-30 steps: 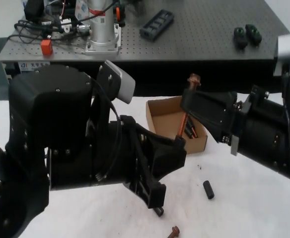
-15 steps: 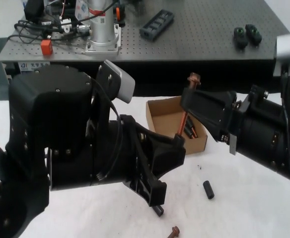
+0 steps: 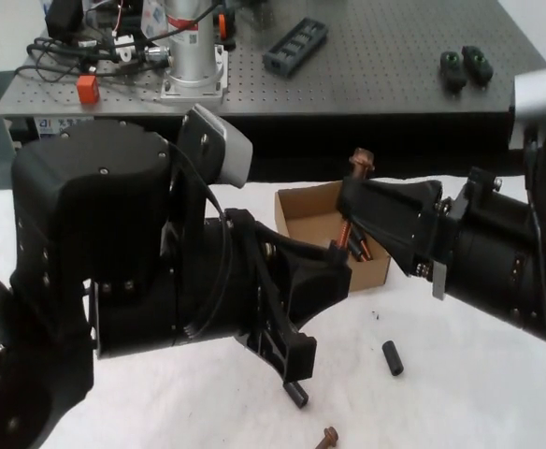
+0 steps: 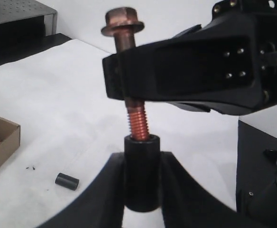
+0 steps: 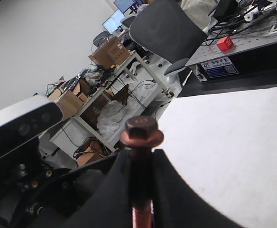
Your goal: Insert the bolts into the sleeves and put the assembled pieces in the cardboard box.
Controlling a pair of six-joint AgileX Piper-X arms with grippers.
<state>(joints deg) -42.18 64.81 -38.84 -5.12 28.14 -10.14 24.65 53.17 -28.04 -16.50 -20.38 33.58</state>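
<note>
While the left gripper point(image 4: 141, 202) pinches a sleeve point(image 4: 141, 156) upright, the right gripper point(image 5: 139, 180) clamps a bolt point(image 4: 123, 26), its tip already inside the sleeve, above the desk near the box point(image 3: 296, 210) at the far edge.

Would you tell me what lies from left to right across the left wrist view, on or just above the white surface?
Box → loose sleeve → held sleeve. The bolt stands directly over the held sleeve, so it is left out.
</note>
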